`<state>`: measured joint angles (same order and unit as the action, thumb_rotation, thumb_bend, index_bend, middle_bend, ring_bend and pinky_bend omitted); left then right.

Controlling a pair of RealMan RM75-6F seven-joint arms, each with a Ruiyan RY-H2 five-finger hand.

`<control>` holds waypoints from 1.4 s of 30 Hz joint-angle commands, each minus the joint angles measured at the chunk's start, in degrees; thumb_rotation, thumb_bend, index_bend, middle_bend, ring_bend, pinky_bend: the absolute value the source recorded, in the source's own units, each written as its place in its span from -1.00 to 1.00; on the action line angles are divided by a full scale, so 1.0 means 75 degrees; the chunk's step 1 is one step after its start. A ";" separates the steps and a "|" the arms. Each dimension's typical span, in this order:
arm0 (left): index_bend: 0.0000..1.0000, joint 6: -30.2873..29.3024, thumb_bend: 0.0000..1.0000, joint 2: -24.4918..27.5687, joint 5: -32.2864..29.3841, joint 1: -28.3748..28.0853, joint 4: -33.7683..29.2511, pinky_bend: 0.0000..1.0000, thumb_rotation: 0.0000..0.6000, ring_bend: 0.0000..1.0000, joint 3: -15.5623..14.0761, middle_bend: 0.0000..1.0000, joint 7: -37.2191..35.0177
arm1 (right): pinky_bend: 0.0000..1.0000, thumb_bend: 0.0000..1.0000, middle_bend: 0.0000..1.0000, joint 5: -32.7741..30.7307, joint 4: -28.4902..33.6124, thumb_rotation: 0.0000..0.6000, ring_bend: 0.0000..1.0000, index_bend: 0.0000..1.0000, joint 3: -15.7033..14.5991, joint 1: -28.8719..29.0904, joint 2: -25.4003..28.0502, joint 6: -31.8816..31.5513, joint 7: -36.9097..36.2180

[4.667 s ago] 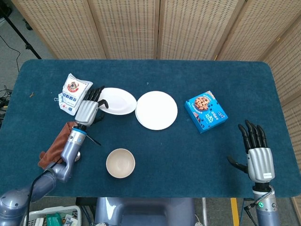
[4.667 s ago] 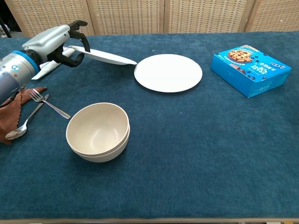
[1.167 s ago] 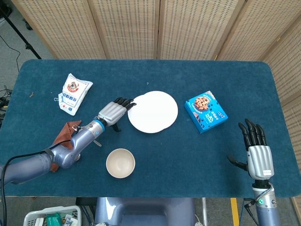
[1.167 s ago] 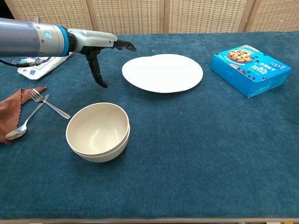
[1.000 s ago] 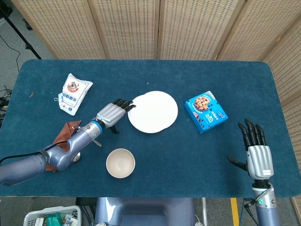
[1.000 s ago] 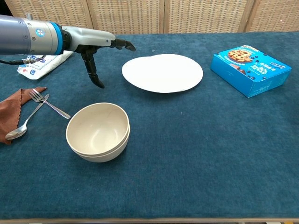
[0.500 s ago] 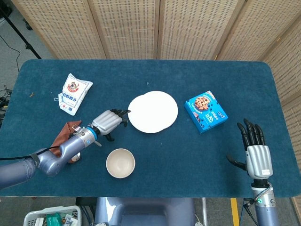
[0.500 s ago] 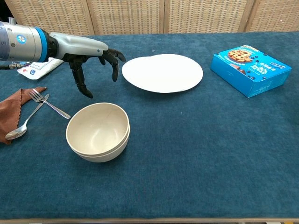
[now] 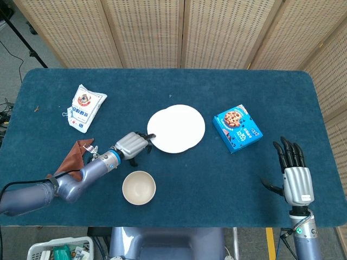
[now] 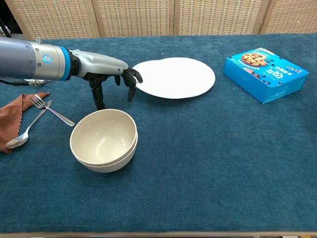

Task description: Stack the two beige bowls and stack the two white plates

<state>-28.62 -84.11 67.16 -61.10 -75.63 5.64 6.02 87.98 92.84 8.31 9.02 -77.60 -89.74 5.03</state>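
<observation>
Blue felt-like surface (image 9: 227,184). Two round white plates (image 9: 176,129) overlapped off-centre at mid-surface. Beige bowls (image 10: 104,140) nested near front edge. Left hand (image 10: 111,74) empty, fingers curled down at plate rim. Right hand (image 9: 293,176) empty, fingers spread flat, front right.

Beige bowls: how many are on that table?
2, nested one inside the other: the beige bowls sit near the table's front left, just in front of the left hand. From overhead they look like one.

Beige bowls (image 10: 103,140) nested near-left; white plates (image 10: 174,77) overlap, slightly offset.
</observation>
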 commanded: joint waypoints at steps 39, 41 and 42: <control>-0.17 -0.0651 -0.71 -0.1495 -0.0758 -0.0336 0.1435 -0.54 1.00 -0.68 0.0463 -0.75 0.0257 | -1.00 -1.00 -1.00 0.0014 -0.0004 1.00 -1.00 -1.00 -0.0010 0.0014 0.0002 0.0016 -0.0064; -0.17 -0.0676 -0.71 -0.1646 -0.0772 -0.0360 0.1606 -0.54 1.00 -0.68 0.0499 -0.75 0.0260 | -1.00 -1.00 -1.00 0.0004 0.0000 1.00 -1.00 -1.00 -0.0008 0.0008 0.0004 0.0010 -0.0068; -0.17 -0.0672 -0.71 -0.1678 -0.0778 -0.0367 0.1645 -0.54 1.00 -0.68 0.0512 -0.75 0.0253 | -1.00 -1.00 -1.00 0.0001 0.0000 1.00 -1.00 -1.00 -0.0005 0.0007 0.0006 0.0008 -0.0071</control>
<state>-33.53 -96.19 61.37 -63.68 -63.81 9.22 7.99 87.98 92.84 8.27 9.07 -77.55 -89.68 4.49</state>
